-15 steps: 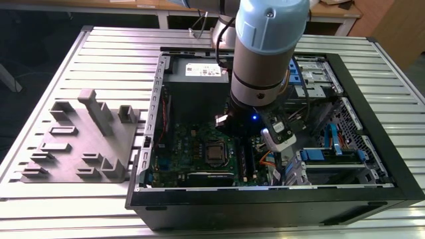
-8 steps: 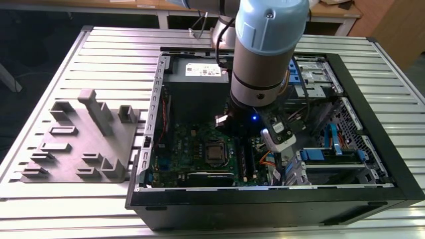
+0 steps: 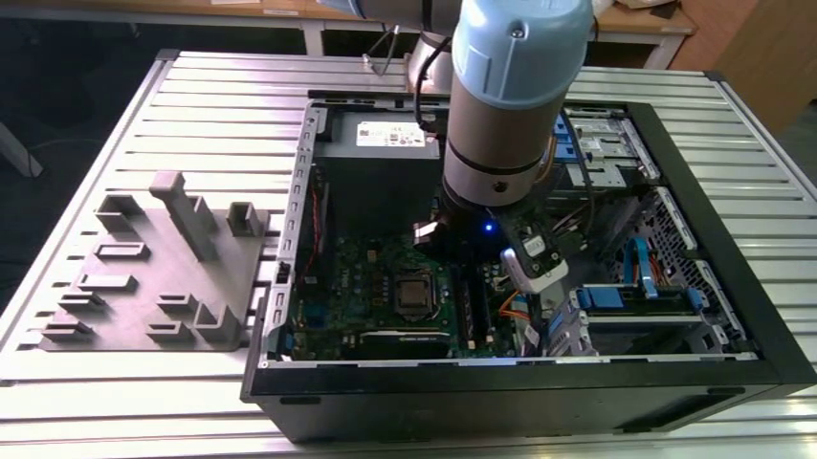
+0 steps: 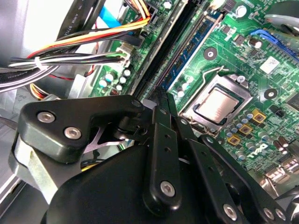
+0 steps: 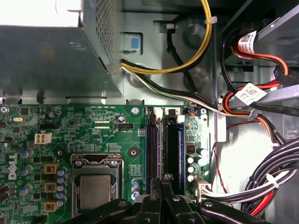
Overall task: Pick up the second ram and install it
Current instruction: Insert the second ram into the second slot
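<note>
Over on the exterior view's left the grey rack [image 3: 153, 277] is sitting beside the case [image 3: 537, 402], and the arm is reaching down inside it. The ram [image 4: 196, 42] is standing in the slot next to the CPU [image 4: 219, 105]. I think it's lining up with the tips, but I can't tell if it's latched. The gripper [image 5: 165, 178] is hovering at the sockets [image 5: 174, 140] with its fingers [image 4: 161, 140] pinched nearly together and nothing clearly between them. I'd be pressing straight down, evenly along the stick, no tilting

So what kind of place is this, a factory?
Probably a robot lab or workshop, not a home: a robot arm reaches into an open computer case on a slatted metal table, with a grey slotted block beside it.
</note>
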`<control>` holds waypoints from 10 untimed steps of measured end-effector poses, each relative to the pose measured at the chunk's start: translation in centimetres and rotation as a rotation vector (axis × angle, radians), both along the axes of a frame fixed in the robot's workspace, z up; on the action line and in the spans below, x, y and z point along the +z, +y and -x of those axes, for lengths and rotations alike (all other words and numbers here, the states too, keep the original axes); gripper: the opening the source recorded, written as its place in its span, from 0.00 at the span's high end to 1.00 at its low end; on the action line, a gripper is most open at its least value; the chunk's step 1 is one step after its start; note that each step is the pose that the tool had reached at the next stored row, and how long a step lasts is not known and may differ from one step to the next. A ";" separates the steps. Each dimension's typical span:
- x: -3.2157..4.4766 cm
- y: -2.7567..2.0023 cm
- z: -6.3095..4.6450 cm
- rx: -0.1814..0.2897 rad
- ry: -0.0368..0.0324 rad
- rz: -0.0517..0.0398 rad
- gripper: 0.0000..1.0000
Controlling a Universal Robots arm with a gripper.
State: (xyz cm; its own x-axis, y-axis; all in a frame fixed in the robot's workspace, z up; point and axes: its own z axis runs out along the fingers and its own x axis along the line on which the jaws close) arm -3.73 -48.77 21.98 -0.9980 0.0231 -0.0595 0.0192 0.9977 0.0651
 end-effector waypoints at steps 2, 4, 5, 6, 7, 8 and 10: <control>-0.01 0.00 0.0 0.000 -0.0001 -0.0002 0.92; -0.01 -0.01 0.0 0.000 -0.0002 -0.0071 0.92; -0.01 -0.01 0.0 0.000 -0.0002 -0.0142 0.92; -0.01 0.00 0.0 0.000 -0.0001 -0.0198 0.92; -0.01 0.00 0.0 0.000 -0.0002 -0.0227 0.92; -0.01 0.00 0.0 0.000 -0.0002 -0.0238 0.92; -0.02 0.00 0.0 0.000 -0.0002 -0.0243 0.92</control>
